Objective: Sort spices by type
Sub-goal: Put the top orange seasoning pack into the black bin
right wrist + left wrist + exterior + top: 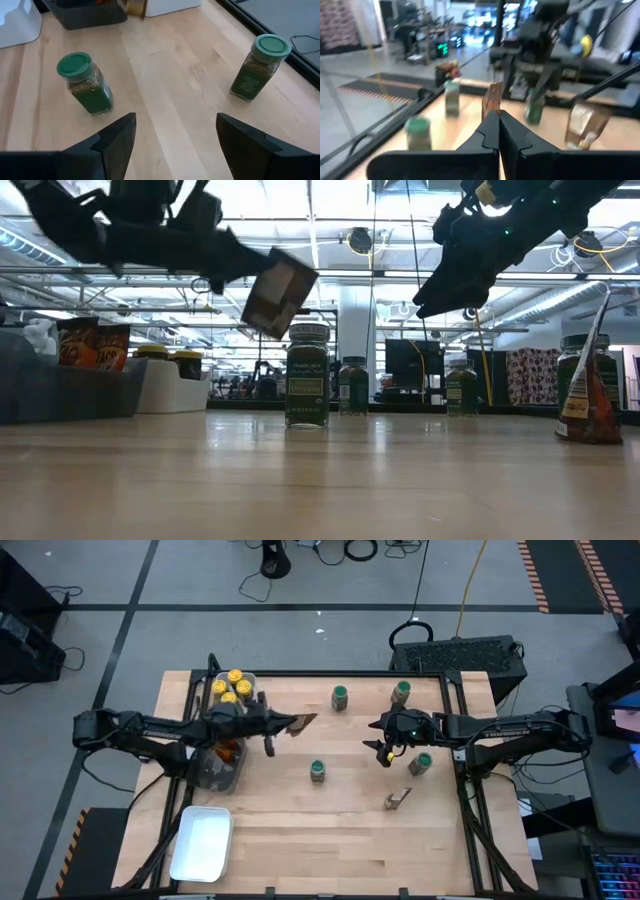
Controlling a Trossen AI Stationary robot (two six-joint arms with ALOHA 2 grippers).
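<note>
High view, left gripper (283, 727): shut on an orange-brown packet (303, 723), held in the air off its tip, over bare wood.
High view, trays: dark grey tray (222, 768) under the left arm's wrist w/ orange packets inside; clear tray (249, 679) just behind the gripper w/ yellow-lid jars (228, 687); white tray (201, 843) well back toward the table's near edge.
High view, right gripper (383, 749): fingers spread, nothing between them — hangs above the table.
High view, green-lid jars: one (420, 763) just beside the right gripper, one (401, 692) and one (340, 697) beyond it toward the far edge, one (318, 771) between the two grippers.
High view, 2nd packet (397, 799): on the wood near the right gripper, apart from it.
Low view: held packet (277, 292) tilted, clear of the table, above a green-lid jar (307, 374); right gripper (440, 298) up high; packet (588, 395) upright at far right.
Left wrist view: fingers (490, 131) pressed together on the packet's (493, 99) lower edge — jars beyond are blurred.
Right wrist view: fingers (117, 136) wide apart; two green-lid jars ahead, one (85, 83) off one finger, other (258, 67) off the other — both upright, untouched.
</note>
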